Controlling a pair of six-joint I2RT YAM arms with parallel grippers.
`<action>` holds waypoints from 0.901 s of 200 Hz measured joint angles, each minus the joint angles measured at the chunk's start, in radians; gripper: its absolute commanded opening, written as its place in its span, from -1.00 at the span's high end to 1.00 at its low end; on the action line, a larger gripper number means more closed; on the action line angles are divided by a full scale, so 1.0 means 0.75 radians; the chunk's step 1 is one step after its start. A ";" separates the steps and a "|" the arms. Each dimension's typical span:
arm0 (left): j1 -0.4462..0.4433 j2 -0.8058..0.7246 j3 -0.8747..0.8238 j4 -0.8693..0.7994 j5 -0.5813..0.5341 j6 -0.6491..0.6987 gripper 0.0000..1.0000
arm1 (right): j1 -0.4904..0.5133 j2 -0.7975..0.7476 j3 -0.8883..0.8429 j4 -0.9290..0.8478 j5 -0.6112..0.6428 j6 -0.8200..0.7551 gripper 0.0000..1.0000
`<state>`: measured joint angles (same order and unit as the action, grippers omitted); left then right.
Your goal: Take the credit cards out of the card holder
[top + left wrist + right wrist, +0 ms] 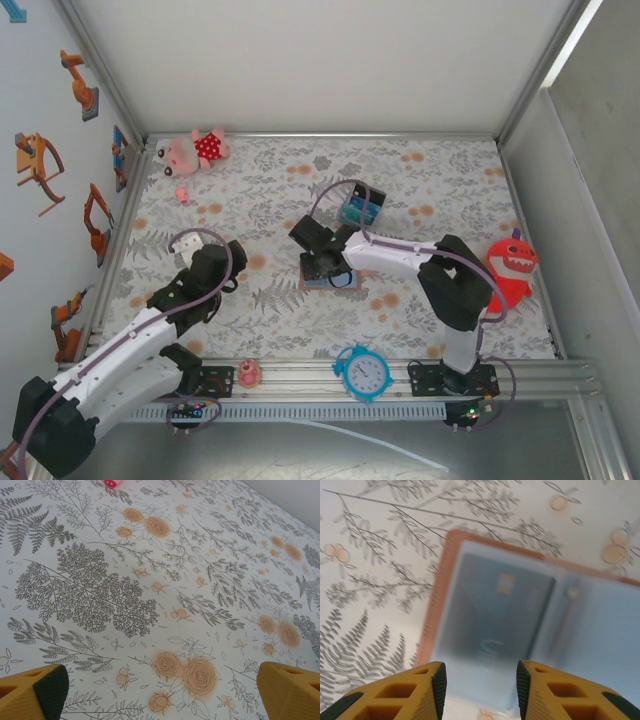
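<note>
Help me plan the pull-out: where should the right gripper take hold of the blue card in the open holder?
Take the blue card by its edge nearest the fold, coming down from above: the card holder lies open and flat, and that edge looks least covered by the pocket, though blur leaves this unsure.

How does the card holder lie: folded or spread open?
Spread open; the card holder shows blue-grey pockets facing up, a card in one.

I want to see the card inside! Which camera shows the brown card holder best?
The right wrist view: the open tan-brown leather card holder lies close up, a blue card inside. The top view shows it small, partly under the right gripper. The left wrist view faces flowery tablecloth.
</note>
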<state>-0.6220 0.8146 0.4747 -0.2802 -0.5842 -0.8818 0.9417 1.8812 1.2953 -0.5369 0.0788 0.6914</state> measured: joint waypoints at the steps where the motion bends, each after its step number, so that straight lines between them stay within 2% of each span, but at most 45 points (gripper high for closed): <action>1: 0.000 -0.001 -0.001 0.000 0.000 -0.001 -0.94 | 0.001 0.003 0.002 0.001 0.001 0.000 0.13; 87: 0.002 0.009 -0.009 -0.008 0.000 -0.009 -0.94 | 0.039 0.108 0.074 -0.080 0.073 -0.015 0.10; 180: 0.002 0.046 -0.009 -0.007 0.002 -0.008 -0.94 | 0.040 0.119 0.073 -0.071 0.046 -0.023 -0.02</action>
<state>-0.6209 0.8490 0.4679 -0.2855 -0.5827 -0.8879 0.9714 1.9701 1.3502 -0.5903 0.1135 0.6743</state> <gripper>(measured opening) 0.969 0.507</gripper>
